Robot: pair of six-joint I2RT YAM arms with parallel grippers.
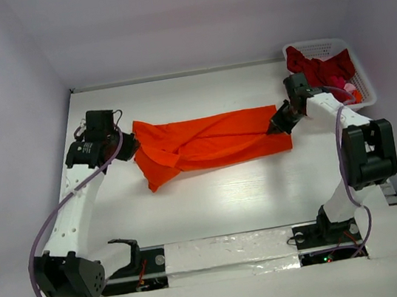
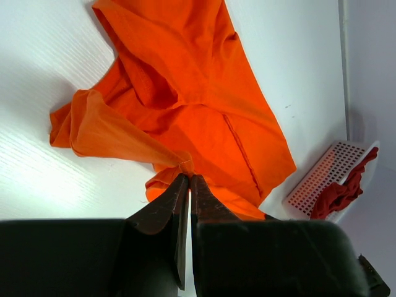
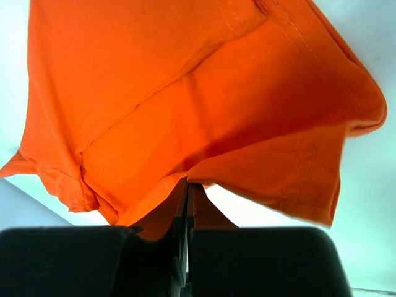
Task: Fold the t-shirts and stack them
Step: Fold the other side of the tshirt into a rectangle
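A bright orange t-shirt (image 1: 209, 143) lies stretched sideways across the middle of the table, creased and partly folded over itself. My left gripper (image 1: 129, 145) is shut on its left end, pinching a bunched bit of fabric (image 2: 184, 166) at the fingertips. At the opposite end my right gripper (image 1: 277, 125) is shut on the shirt's right edge, the cloth (image 3: 204, 117) draping up from the tips and lifted off the table there. Dark red t-shirts (image 1: 320, 69) are heaped in the basket at the back right.
The white lattice basket (image 1: 358, 76) stands at the table's back right corner, close behind my right arm, with something pink (image 1: 351, 86) in it too. It also shows at the right edge of the left wrist view, basket (image 2: 322, 179). Walls close in the table on three sides.
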